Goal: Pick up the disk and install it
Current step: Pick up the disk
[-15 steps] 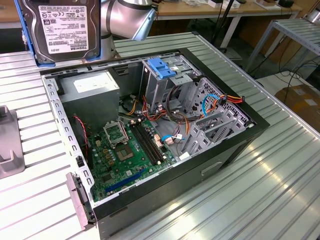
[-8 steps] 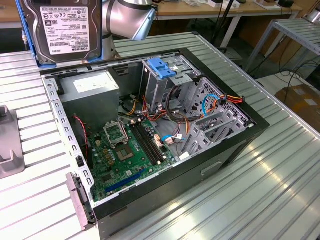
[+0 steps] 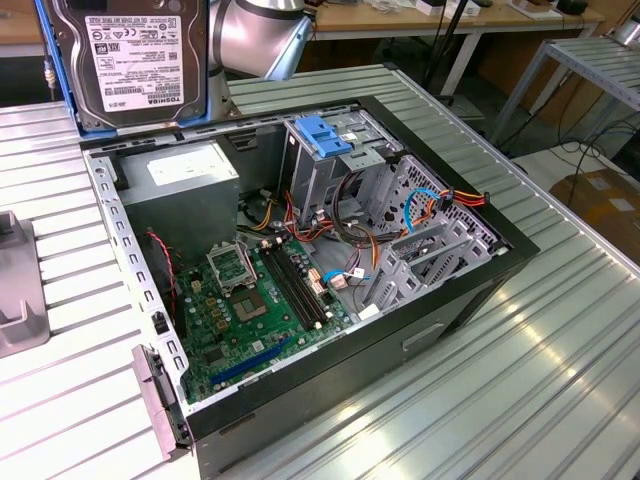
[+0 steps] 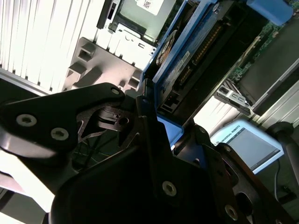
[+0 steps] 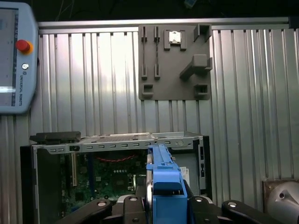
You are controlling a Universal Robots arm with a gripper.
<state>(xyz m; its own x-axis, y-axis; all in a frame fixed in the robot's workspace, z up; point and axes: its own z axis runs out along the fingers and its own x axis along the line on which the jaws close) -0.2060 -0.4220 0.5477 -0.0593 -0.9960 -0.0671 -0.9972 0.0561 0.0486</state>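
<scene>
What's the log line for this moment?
tool: shut on disk | disk: held upright over the edge of the open computer case | install: not yet done

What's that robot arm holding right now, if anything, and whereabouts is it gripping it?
The disk, gripped at its blue-railed end between the gripper's jaws.

A ribbed silver aluminium tabletop (image 3: 540, 340) gleams with bright reflections. Beyond its far edge stands a long wooden workbench on white legs (image 3: 530, 14). To the exterior view's right stand a smaller slatted metal table (image 3: 600, 60) and a brown cardboard box (image 3: 605, 200) on a white surface.
</scene>
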